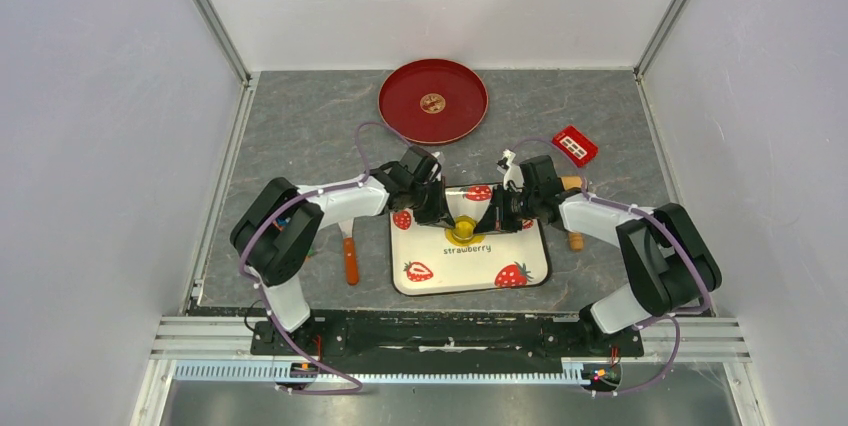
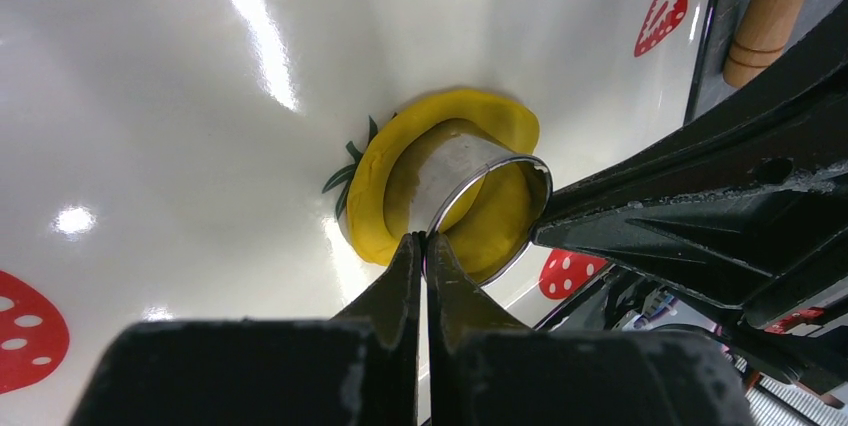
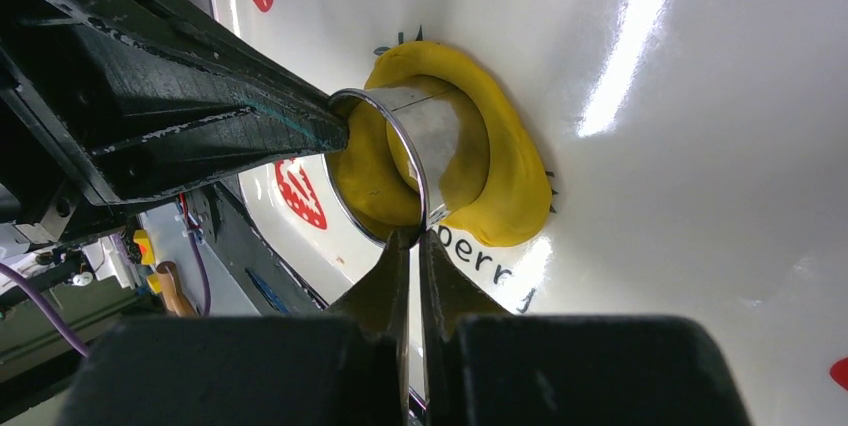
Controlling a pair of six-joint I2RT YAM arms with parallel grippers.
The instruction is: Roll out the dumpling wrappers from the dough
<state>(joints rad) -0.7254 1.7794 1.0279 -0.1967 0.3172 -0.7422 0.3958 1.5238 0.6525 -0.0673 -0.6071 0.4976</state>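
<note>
The step in hand looks like cutting a round from the dough (image 2: 392,171). A metal ring (image 2: 455,171) stands pressed into the yellow patch, which lies on the strawberry board (image 1: 470,278), toward its 12 o'clock edge. The left gripper (image 2: 425,238) pinches the ring's thin rim from 9 o'clock and the right gripper (image 3: 412,238) from 3 o'clock, both pairs of fingers narrowed to a sliver on the metal. No wrapper lies on the red plate (image 1: 400,118), at 12 o'clock from the board. A rolling pin (image 1: 575,237) lies off the board at 3 o'clock. Next, the ring probably needs an even downward press or twist, then a level lift by both arms together.
</note>
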